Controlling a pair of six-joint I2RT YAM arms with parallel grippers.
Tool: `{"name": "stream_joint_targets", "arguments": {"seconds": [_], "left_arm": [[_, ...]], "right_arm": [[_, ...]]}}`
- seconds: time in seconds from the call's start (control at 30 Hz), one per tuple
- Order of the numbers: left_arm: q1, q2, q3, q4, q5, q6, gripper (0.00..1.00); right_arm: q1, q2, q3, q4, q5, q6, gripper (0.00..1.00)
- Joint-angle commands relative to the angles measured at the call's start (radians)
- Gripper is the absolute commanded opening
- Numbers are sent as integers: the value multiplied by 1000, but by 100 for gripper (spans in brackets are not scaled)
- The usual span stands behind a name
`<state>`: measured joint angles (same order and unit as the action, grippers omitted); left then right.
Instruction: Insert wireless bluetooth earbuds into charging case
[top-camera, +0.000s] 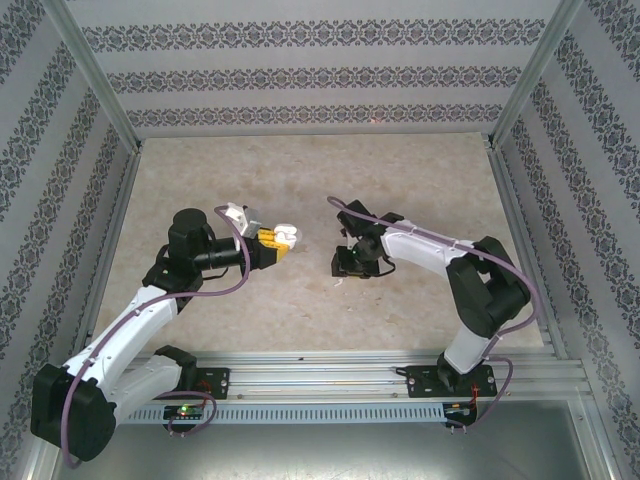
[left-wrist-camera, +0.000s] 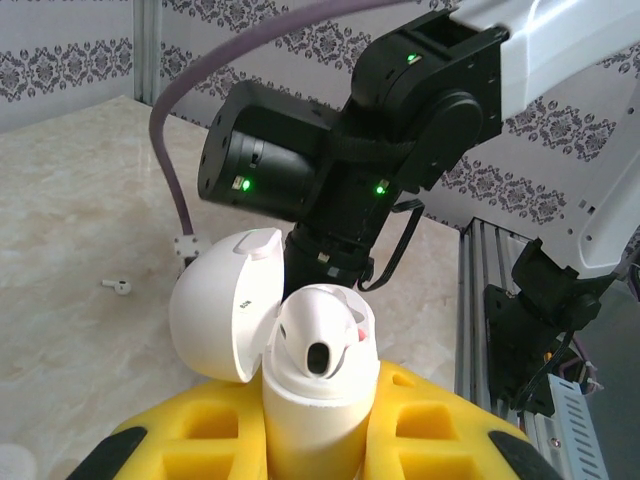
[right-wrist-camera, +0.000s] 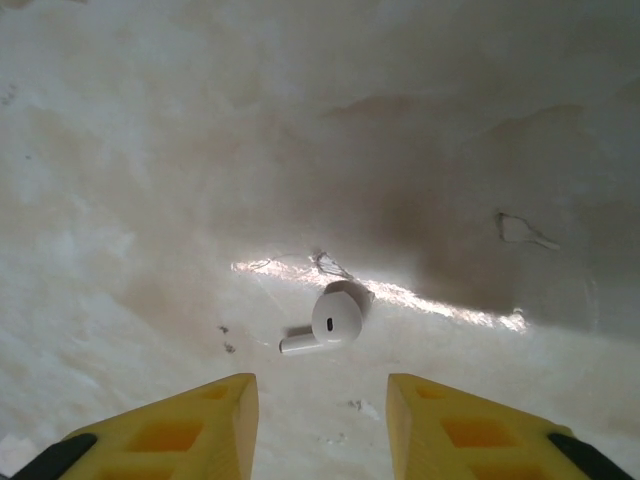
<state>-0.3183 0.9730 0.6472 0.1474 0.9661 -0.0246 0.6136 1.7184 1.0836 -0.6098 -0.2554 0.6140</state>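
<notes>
Beige tabletop (right-wrist-camera: 150, 150), earbud (right-wrist-camera: 330, 322) just beyond parted right jaws

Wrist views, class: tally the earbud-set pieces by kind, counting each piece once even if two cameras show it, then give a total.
Earbuds: 2 (seated earbud in the case; loose earbud lying on the table)
Charging case: 1, lid open
Total: 3
</notes>
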Motion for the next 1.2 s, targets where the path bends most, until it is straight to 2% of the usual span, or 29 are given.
{"name": "stream_joint_targets", "arguments": {"seconds": [0.0, 0.17, 0.57, 0.77, 0.97, 1.17], "left_arm": [[13, -10, -9, -6, 4, 30, 0], [13, -10, -11, -6, 4, 29, 0], [13, 4, -3, -16, 1, 37, 0], [13, 6, 0, -28, 0, 48, 0], [13, 7, 2, -38, 1, 57, 0], [12, -4, -1, -42, -3, 59, 0]], "right_arm": [[13, 38, 5, 7, 38, -17, 36], [17, 56, 15, -4, 83, -22, 36], [32, 122, 53, -15, 76, -50, 35], [44, 155, 80, -34, 78, -64, 29], [53, 166, 102, -55, 79, -78, 19], [71, 101, 138, -117, 137, -100, 15]]}}
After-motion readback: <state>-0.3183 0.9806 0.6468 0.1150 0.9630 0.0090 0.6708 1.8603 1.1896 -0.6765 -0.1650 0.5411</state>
